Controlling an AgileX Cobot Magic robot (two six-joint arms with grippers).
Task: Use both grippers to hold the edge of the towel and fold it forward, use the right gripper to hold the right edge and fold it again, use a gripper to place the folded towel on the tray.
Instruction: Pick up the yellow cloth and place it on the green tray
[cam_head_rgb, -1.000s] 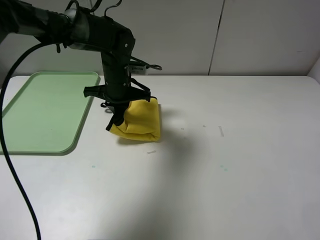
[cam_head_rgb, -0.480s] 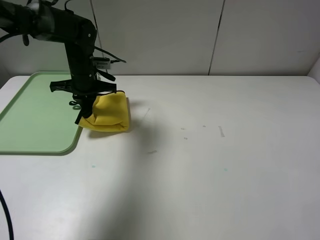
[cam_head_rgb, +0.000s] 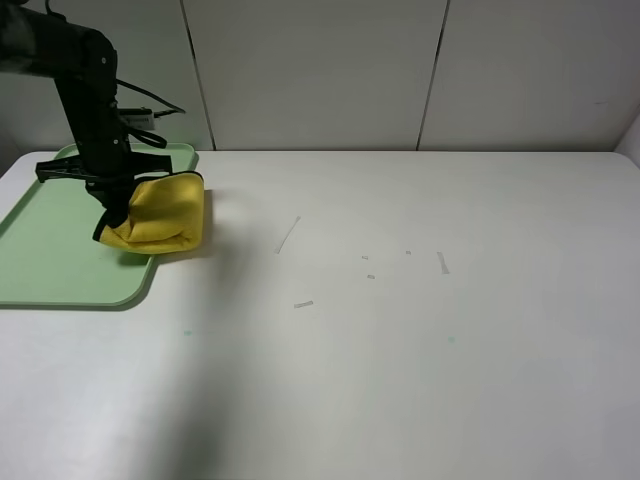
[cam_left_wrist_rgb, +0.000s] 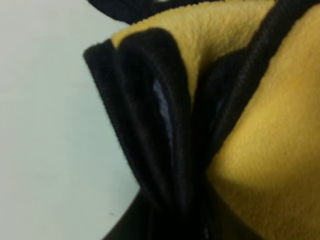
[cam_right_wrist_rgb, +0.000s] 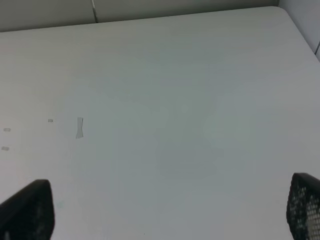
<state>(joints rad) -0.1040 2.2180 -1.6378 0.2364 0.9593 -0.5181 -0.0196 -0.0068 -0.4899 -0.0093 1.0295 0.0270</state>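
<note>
The yellow towel (cam_head_rgb: 165, 212), folded into a thick bundle, hangs from my left gripper (cam_head_rgb: 112, 215), which is shut on its left side. The bundle straddles the right rim of the pale green tray (cam_head_rgb: 60, 270), partly over the tray and partly over the white table. I cannot tell whether it touches the rim. Up close in the left wrist view, the bunched black edge (cam_left_wrist_rgb: 150, 125) of the towel (cam_left_wrist_rgb: 270, 150) is pinched together. In the right wrist view my right gripper (cam_right_wrist_rgb: 165, 207) stands open over bare table with nothing between its fingertips (cam_right_wrist_rgb: 27, 210). It is outside the exterior high view.
Small scraps and marks lie on the white table, one strip (cam_head_rgb: 288, 235) right of the towel and another (cam_head_rgb: 442, 262) further right. A panelled wall runs along the table's far edge. The left arm's black cable (cam_head_rgb: 150, 105) trails behind it.
My left gripper has carried the folded towel leftward, from the table's middle-left to the tray's right rim. The right gripper stays open.
</note>
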